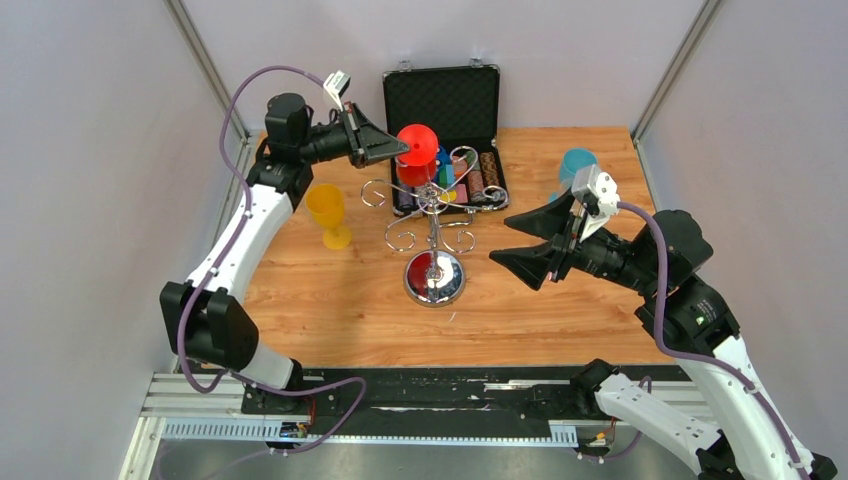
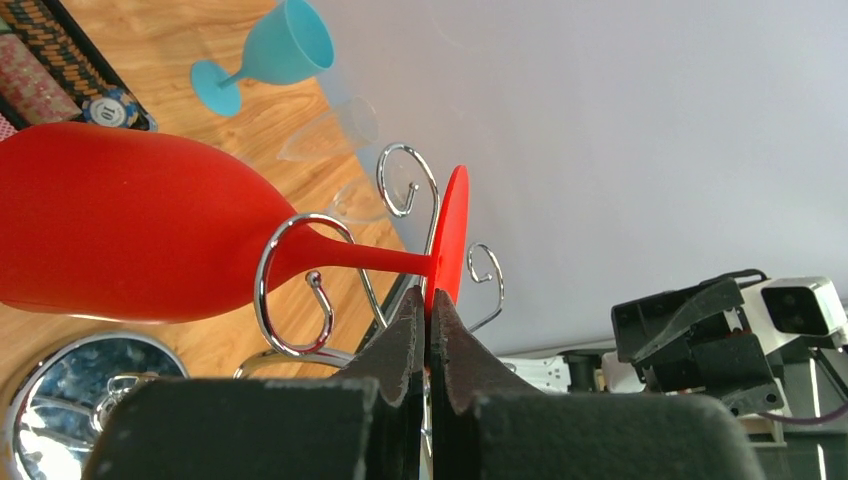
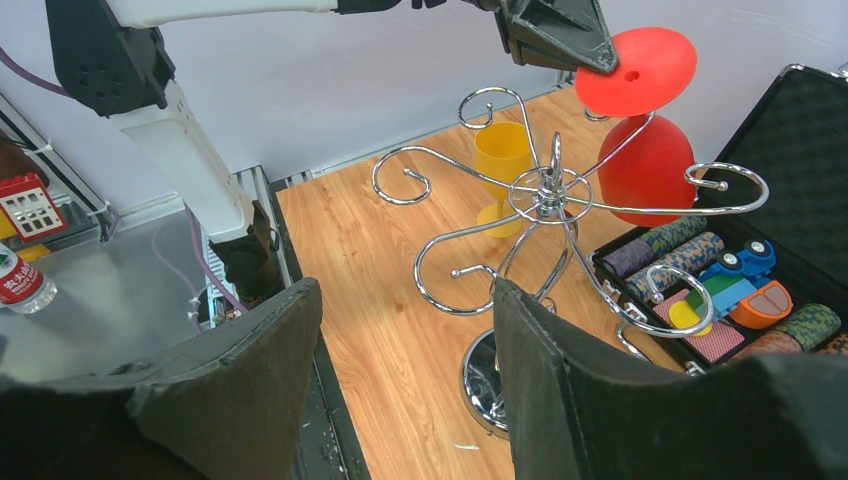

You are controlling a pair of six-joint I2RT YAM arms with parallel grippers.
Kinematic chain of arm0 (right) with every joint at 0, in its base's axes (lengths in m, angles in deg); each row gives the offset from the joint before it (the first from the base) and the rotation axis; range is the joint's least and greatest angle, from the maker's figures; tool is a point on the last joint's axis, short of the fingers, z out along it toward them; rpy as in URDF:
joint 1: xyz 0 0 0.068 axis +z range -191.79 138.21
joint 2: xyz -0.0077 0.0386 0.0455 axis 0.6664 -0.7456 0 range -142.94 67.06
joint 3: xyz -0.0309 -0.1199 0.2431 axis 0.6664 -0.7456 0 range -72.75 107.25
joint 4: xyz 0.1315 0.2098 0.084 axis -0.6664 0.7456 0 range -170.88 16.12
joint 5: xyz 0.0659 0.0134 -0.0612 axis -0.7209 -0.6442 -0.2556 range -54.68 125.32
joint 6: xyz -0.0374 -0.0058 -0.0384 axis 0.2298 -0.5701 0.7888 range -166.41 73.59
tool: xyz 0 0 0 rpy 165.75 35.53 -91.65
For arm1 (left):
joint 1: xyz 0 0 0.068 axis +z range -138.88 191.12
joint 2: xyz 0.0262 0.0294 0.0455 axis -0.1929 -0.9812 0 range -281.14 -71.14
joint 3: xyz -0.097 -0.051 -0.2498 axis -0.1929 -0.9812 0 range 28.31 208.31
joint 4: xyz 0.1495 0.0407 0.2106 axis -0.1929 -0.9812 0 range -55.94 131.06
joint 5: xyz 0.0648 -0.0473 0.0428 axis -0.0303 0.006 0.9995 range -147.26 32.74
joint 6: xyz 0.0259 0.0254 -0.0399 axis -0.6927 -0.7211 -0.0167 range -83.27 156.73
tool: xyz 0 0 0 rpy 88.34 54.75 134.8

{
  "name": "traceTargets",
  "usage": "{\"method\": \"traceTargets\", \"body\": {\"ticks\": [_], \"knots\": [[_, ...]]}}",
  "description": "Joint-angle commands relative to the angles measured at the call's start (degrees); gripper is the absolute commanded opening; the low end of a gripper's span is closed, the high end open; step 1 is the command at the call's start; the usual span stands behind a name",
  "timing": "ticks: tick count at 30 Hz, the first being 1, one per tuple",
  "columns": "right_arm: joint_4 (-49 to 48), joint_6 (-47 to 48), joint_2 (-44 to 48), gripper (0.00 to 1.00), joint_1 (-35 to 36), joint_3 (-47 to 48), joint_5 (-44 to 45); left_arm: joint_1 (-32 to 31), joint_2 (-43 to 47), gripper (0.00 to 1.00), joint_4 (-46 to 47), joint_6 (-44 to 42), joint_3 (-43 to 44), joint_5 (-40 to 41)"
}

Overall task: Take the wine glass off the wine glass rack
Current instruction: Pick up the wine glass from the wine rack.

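Note:
A red wine glass point(image 1: 417, 145) hangs bowl down at the back of the chrome wine glass rack point(image 1: 432, 215), with its foot point(image 3: 635, 70) uppermost. Its stem point(image 2: 370, 260) runs past a curled wire arm point(image 2: 268, 300). My left gripper point(image 2: 428, 300) is shut on the rim of the foot, and it also shows from above point(image 1: 395, 150). To the right of the rack, clear of it, my right gripper point(image 1: 503, 242) stands open with nothing between its fingers point(image 3: 540, 340). The rack's mirrored base point(image 3: 485, 385) lies just beyond them.
A yellow glass point(image 1: 328, 212) stands left of the rack and a teal glass point(image 1: 577, 165) at the back right. An open black case point(image 1: 443, 100) with chips and toys lies behind the rack. Grey walls close in both sides.

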Motion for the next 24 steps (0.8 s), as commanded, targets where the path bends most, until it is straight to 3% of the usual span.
{"method": "traceTargets", "body": {"ticks": [1, 24], "knots": [[-0.30, 0.19, 0.36, 0.62, 0.30, 0.71, -0.03, -0.39, 4.45, 0.00, 0.05, -3.11, -1.48, -1.10], [-0.25, -2.42, -1.74, 0.62, 0.30, 2.85, -0.38, -0.39, 11.87, 0.00, -5.90, -8.42, -6.03, -1.24]]}}
